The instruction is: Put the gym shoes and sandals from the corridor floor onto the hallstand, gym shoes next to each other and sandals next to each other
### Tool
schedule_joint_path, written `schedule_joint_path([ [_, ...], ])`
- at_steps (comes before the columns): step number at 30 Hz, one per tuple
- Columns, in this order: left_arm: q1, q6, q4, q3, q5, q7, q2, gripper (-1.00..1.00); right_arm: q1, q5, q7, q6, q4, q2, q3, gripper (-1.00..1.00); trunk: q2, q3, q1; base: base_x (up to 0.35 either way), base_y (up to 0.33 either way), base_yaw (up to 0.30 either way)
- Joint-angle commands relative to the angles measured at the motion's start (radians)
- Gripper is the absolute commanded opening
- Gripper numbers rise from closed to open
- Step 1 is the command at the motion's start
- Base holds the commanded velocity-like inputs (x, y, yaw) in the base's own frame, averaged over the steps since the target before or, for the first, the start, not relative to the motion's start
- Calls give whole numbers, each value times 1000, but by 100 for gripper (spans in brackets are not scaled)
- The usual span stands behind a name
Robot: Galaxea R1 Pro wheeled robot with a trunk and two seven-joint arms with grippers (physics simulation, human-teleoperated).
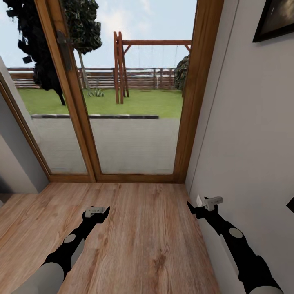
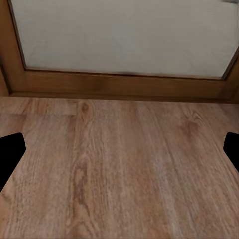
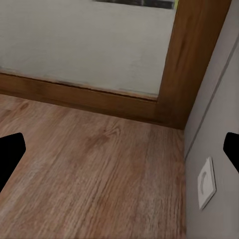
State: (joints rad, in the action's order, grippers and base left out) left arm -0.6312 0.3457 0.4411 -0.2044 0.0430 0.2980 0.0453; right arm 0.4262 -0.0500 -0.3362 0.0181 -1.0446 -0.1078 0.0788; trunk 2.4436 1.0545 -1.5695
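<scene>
Wood-grain corridor floor (image 1: pixel 134 245) fills the lower half of the head view, running up to a glass door with a wooden frame (image 1: pixel 192 102) across the upper half; grass and a swing frame (image 1: pixel 122 65) lie beyond the glass. A grey wall (image 1: pixel 253 143) takes the right side of the frame, with a dark picture frame (image 1: pixel 274 18) at the upper right. The left tool (image 1: pixel 98 212) hangs over the floor at lower left, the right tool (image 1: pixel 204 204) at lower right just beside the wall. Both tools are spread wide and grip nothing. The right wrist view shows a white wall socket (image 3: pixel 206 181) low on the wall. The floor is bare where it shows.
</scene>
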Motion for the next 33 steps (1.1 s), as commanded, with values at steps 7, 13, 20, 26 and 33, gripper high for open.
schedule_joint_path([
  [7, -1, 2, -1, -9, 5, 9, -1, 100, 1, -5, -6, 2, 0, 0, 3, 100, 0, 1, 0, 4, 0, 0],
  [13, -1, 2, -1, -9, 5, 9, -1, 100, 1, -5, -6, 2, 0, 0, 3, 100, 0, 1, 0, 26, -9, 0],
  [20, 0, 2, -1, -9, 5, 9, -1, 100, 1, -5, -6, 2, 0, 0, 3, 100, 0, 1, 0, 155, -89, 0],
  [26, 0, 3, -1, -9, 5, 10, -1, 100, 1, -5, -6, 2, 0, 1, 3, 100, 0, 1, 0, 59, -35, 0],
  [33, -1, 3, -1, -8, 5, 10, -1, 100, 0, -5, -6, 2, 0, 2, 3, 100, 0, 1, 0, 7, -4, 0],
])
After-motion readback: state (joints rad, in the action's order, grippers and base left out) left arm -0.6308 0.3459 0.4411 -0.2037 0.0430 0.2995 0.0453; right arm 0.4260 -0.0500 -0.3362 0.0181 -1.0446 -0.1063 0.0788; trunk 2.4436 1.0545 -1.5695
